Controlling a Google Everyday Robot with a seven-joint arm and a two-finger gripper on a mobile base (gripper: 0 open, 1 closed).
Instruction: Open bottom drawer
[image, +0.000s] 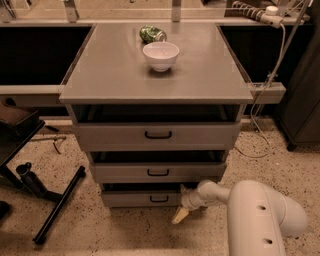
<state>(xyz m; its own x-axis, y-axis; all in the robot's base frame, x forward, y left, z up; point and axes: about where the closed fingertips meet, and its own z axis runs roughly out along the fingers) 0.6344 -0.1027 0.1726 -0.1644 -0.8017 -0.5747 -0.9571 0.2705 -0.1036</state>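
Note:
The bottom drawer (135, 198) is the narrowest grey front of three, low on the cabinet, with a small black bar handle (159, 199) at its centre. It stands slightly pulled out, with a dark gap above it. My gripper (181, 210) is at the drawer's right end, just right of the handle, with a pale finger (179, 215) pointing down towards the floor. My white arm (260, 215) reaches in from the lower right.
The mid-sized drawer (158, 172) and the widest top drawer (158, 134) sit above. A white bowl (160, 55) and a green can (152, 34) rest on the cabinet top (110, 75). A black stand's leg (57, 205) lies on the speckled floor at the left. A cable (260, 120) hangs at the right.

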